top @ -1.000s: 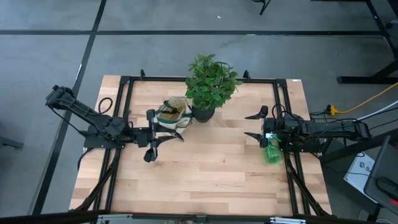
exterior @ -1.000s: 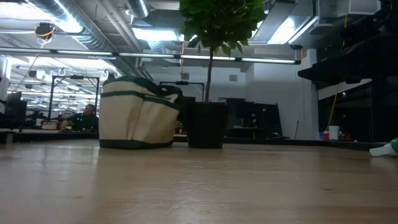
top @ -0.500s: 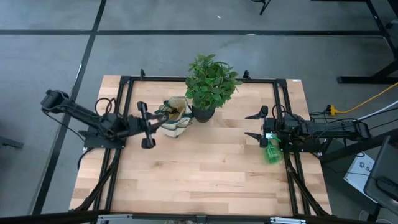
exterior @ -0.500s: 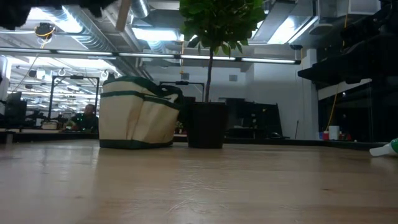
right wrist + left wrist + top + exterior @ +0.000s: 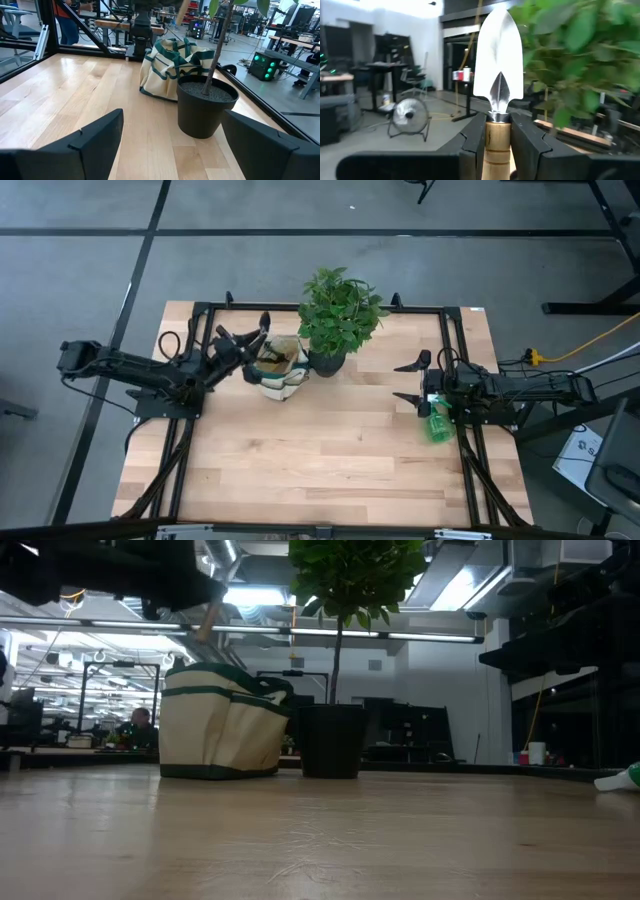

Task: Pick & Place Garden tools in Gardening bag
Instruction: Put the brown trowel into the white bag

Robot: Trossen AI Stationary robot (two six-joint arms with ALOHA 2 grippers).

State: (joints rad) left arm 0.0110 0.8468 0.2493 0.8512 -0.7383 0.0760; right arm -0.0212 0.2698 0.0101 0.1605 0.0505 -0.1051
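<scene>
The left tool is clamped on the wooden handle of the trowel, blade pointing away from the wrist. Over the last second the left arm has drawn back from the open desk in front of the gardening bag and swung round, so that the left tool now sits at about 9 o'clock of the bag, raised above it; in the low view the wooden handle shows angled just above the bag's rim. Judged from this, the trowel is being lined up for insertion and the carry is nearly complete; release has not yet occurred. The bag stands upright on the far half of the desk, touching or just beside the black pot of the potted plant, which lies at 3 o'clock of the bag. The plant's foliage overhangs the approach (leaves fill one side of the left wrist view, near the blade), so a path from the plant side risks brushing the leaves; the bag's dark green handles across its mouth may also catch the blade. The right tool waits at the desk's 3 o'clock edge with its fingers apart, holding nothing. The green spray bottle lies on its side just beside the right tool, well apart from the bag, not yet collected.
</scene>
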